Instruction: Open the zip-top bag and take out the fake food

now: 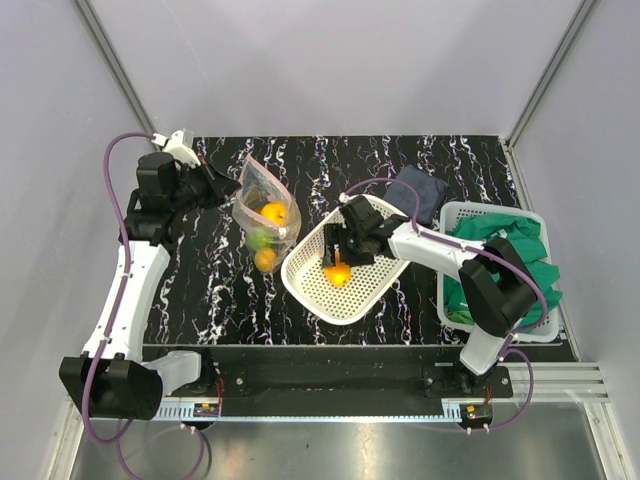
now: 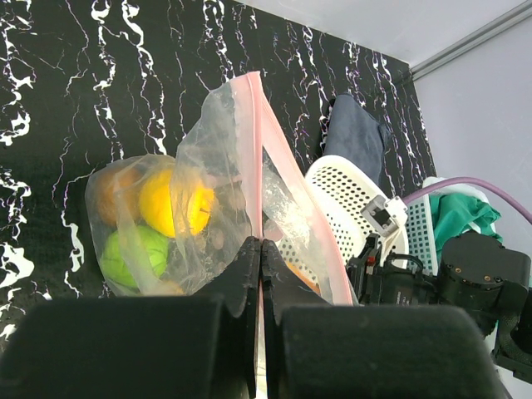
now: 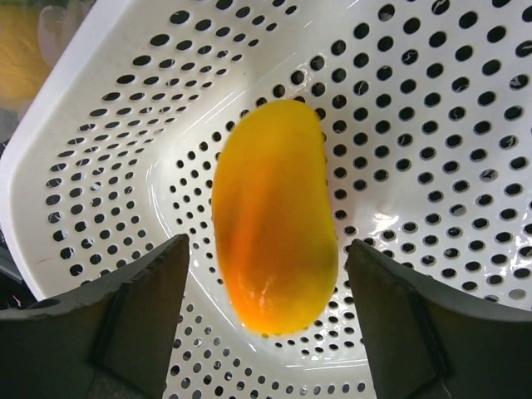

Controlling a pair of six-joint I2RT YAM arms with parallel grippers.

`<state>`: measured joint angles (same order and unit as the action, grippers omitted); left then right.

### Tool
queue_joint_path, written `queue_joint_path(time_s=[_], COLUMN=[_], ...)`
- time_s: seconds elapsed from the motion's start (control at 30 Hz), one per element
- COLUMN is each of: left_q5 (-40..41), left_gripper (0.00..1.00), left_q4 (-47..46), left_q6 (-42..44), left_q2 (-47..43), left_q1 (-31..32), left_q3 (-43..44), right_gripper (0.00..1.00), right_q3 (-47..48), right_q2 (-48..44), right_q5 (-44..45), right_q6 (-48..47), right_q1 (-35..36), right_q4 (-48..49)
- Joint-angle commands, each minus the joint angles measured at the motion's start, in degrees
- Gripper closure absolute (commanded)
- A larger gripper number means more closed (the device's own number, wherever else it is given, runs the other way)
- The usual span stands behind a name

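Observation:
The zip-top bag (image 1: 262,198) hangs at the table's left-centre, its pinkish zip strip (image 2: 256,141) running upward. My left gripper (image 2: 262,243) is shut on the bag's edge (image 1: 228,190). Inside the bag sit fake food pieces: a yellow one (image 2: 170,204), a green one (image 2: 133,253) and an orange one (image 1: 265,260). One yellow-orange fake fruit (image 3: 273,216) lies in the white perforated basket (image 3: 83,108). My right gripper (image 3: 266,245) hovers over it, open, with a gap between each finger and the fruit (image 1: 338,274).
The white basket (image 1: 300,285) sits tilted just right of the bag. A second white mesh basket (image 1: 455,215) holding green clothing (image 1: 520,250) stands at the right edge. A dark blue folded cloth (image 1: 420,192) lies behind them.

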<state>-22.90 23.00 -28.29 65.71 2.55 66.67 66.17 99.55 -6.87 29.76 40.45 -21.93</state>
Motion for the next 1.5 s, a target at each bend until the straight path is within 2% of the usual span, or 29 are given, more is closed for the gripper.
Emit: queue_joint_path(time_s=[0.0, 0.17, 0.33, 0.5, 0.67, 0.9, 1.1, 1.17, 1.47], left_q5=[-1.4, -2.0, -2.9, -5.5, -6.8, -7.8, -7.3, -7.3, -7.0], left_gripper=[1.00, 1.00, 1.00, 1.00, 1.00, 1.00, 1.00, 1.00, 1.00], left_q4=[-2.7, -3.1, -3.4, -5.1, -6.9, -8.0, -8.4, -8.4, -8.7], left_q6=[0.5, 0.3, -0.2, -2.1, -4.0, -5.5, -6.1, -6.1, -6.4], left_q2=[-1.2, -1.3, -1.5, -0.9, -0.1, 0.3, 0.6, 0.6, 0.7], left_q1=[-0.3, -0.3, -0.3, -0.3, -0.3, 0.4, 1.6, 1.8, 2.8], left_q3=[1.6, 1.9, 1.7, 1.4, 1.3, 2.1, 3.0, 3.1, 3.0], right_gripper=[0.14, 0.13, 0.16, 0.27, 0.37, 0.59, 0.76, 0.83, 0.84], right_q3=[1.9, 8.2, 17.1, 27.4, 42.8, 62.1, 74.7, 75.9, 78.6], right_q2=[-3.0, -4.2, -4.3, -1.7, 3.2, 15.3, 24.8, 26.8, 33.5], right_q5=[-0.4, 1.5, 3.9, 5.2, 3.7, 2.7, 6.2, 6.5, 9.3], right_q6=[-1.4, -1.9, -2.9, -3.9, -4.2, -2.4, 1.0, 2.5, 4.1], right_q1=[0.9, 1.0, 1.7, 1.9, 2.7, 5.2, 7.5, 7.9, 8.2], right_q4=[1.2, -2.9, -7.0, -10.0, -12.9, -17.3, -24.0, -24.8, -24.3])
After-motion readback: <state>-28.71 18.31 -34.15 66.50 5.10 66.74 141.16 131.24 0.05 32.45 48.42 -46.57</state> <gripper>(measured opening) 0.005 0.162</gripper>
